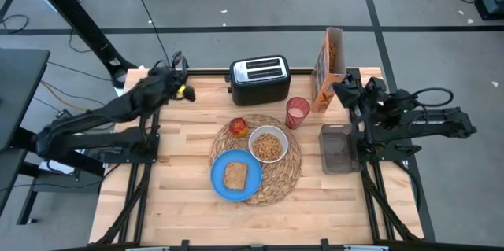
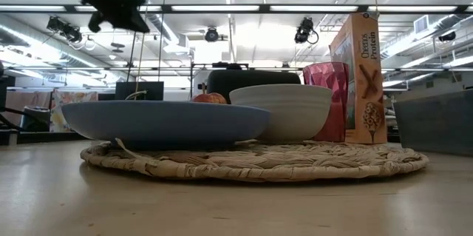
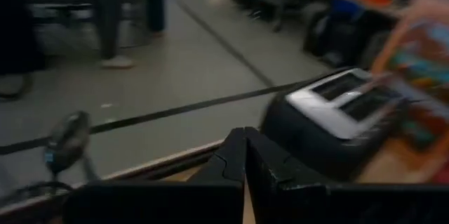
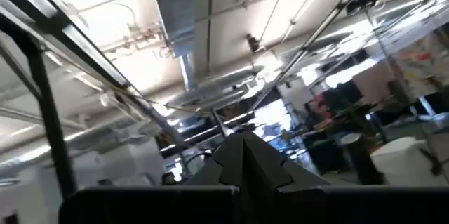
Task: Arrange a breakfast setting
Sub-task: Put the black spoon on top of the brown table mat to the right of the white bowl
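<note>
The round straw placemat (image 1: 287, 174) lies mid-table. On it rest the blue plate (image 1: 220, 180) with the toast slice (image 1: 235, 175), the white bowl (image 1: 268, 145) holding cereal, and the small red fruit (image 1: 239, 127) at the mat's far edge. The pink cup (image 1: 298, 112) stands just beyond the mat; it also shows in the low view (image 2: 327, 99). No spoon shows. My left gripper (image 1: 186, 92) is shut and empty above the table's far left corner, facing the toaster (image 3: 337, 115). My right gripper (image 1: 349, 87) is shut and empty, raised at the right, tipped up toward the ceiling (image 4: 244, 150).
The black toaster (image 1: 260, 80) stands at the far middle. An open cereal box (image 1: 329, 70) stands upright to its right. A dark rectangular tray (image 1: 336, 149) lies at the right edge. Bare wood spans the near and left parts of the table (image 1: 173, 196).
</note>
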Tool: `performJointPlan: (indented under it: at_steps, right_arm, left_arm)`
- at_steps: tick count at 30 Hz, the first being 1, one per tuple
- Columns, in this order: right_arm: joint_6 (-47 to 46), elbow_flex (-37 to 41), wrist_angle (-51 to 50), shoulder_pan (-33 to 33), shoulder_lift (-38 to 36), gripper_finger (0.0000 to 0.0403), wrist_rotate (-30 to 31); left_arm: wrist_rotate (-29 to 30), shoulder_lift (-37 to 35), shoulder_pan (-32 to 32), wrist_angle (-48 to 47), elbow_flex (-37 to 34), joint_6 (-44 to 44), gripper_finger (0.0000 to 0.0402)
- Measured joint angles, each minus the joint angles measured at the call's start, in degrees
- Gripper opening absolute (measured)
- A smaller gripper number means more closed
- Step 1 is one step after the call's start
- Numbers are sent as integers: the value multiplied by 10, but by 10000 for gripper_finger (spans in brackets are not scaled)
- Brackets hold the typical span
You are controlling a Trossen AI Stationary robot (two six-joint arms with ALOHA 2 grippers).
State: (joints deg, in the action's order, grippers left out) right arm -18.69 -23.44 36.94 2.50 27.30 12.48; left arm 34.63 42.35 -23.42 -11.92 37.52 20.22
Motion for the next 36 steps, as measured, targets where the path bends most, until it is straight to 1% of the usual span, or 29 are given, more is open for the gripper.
performJointPlan:
  at_steps: [5,8,10,13,17,21,25,28,31,36]
  right_arm:
    - [43,0,3,0,16,15,26]
    - [50,0,-5,0,26,21,76]
    - [63,0,-29,0,34,31,106]
    - [71,0,-66,0,53,57,117]
    - [94,0,-79,0,75,104,124]
    - [81,0,-79,0,90,144,159]
    - [69,0,-78,0,103,165,165]
    - [69,0,-78,0,113,169,165]
    - [69,0,-77,0,123,169,165]
    - [67,0,-53,0,130,168,164]
  left_arm:
    - [46,98,-66,45,16,-55,9]
    - [53,146,-100,64,16,-78,13]
    - [50,173,-116,75,16,-98,27]
    - [47,206,-137,93,16,-153,67]
    - [47,236,-156,105,16,-206,143]
    - [52,264,-182,115,16,-224,214]
    - [56,310,-210,116,15,-223,254]
    - [70,347,-218,149,15,-225,266]
    - [118,380,-223,179,15,-243,267]
    - [178,415,-242,181,15,-230,268]
